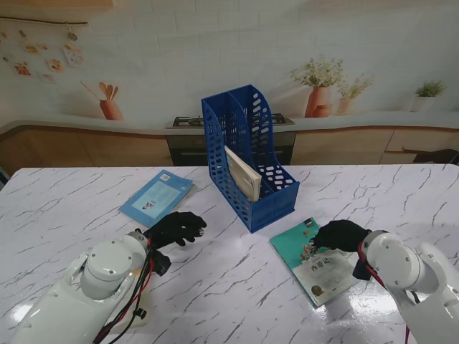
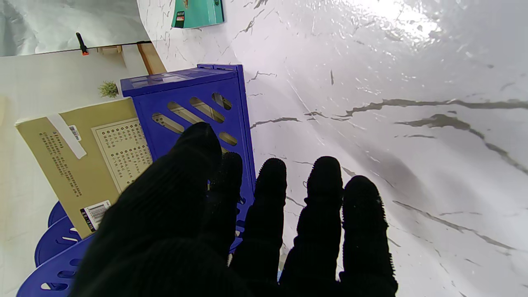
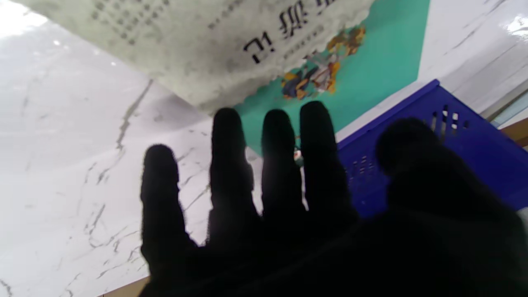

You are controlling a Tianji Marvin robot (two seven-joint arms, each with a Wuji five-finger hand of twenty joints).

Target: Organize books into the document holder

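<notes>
The blue two-slot document holder (image 1: 247, 154) stands mid-table with a tan book (image 1: 244, 173) leaning in its near slot. A light blue book (image 1: 156, 197) lies flat to the holder's left. A teal book (image 1: 315, 264) lies flat to its right, nearer to me. My left hand (image 1: 176, 228) is open over bare table, just nearer to me than the light blue book. My right hand (image 1: 341, 234) is open with fingers stretched over the teal book's far corner. The left wrist view shows the holder (image 2: 194, 111) and tan book (image 2: 82, 161) beyond my left hand (image 2: 247, 227). The right wrist view shows the teal book (image 3: 371, 62) past my right hand (image 3: 288, 206).
The marble table (image 1: 237, 287) runs wide in front of me. Behind its far edge is a kitchen-scene backdrop with a stove (image 1: 188, 122). The holder (image 3: 433, 136) sits close beside my right hand's thumb side.
</notes>
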